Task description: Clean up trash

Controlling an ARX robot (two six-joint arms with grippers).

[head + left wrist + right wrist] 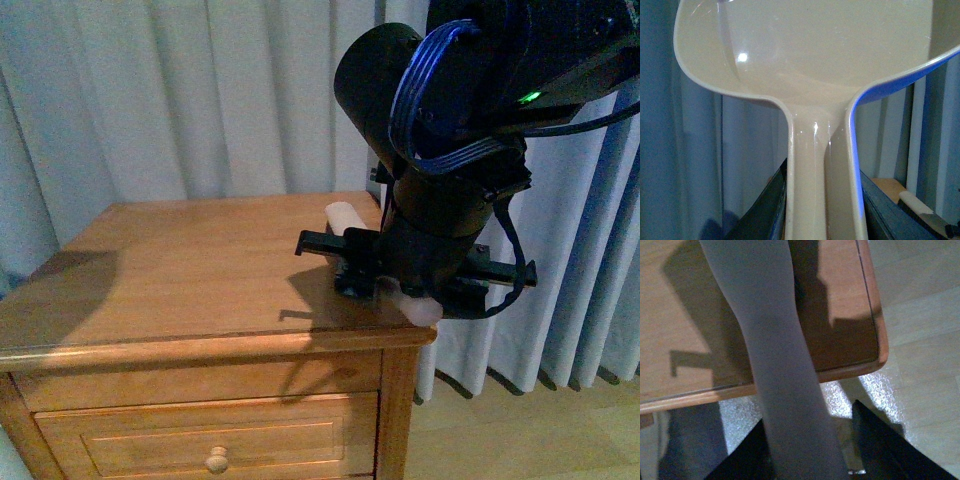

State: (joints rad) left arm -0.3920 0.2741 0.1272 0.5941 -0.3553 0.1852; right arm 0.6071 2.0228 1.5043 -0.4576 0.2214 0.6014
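Observation:
My right gripper (400, 272) hangs over the right front corner of the wooden nightstand (180, 270), shut on the brush (342, 214). The brush's pale handle sticks out on both sides of the jaws. In the right wrist view the brush (775, 340) runs as a grey shaft between the dark fingers of the right gripper (805, 450), above the nightstand's corner (850, 340). My left gripper (822, 205) is shut on the handle of the pinkish-beige dustpan (805, 50), whose pan fills the upper part of the left wrist view. The trash is out of view in every frame.
Pale curtains (200, 100) hang behind and to the right of the nightstand. A drawer with a round knob (216, 460) faces the front. Light wooden floor (520, 430) lies past the right edge, also seen as floor (920, 315) below the corner.

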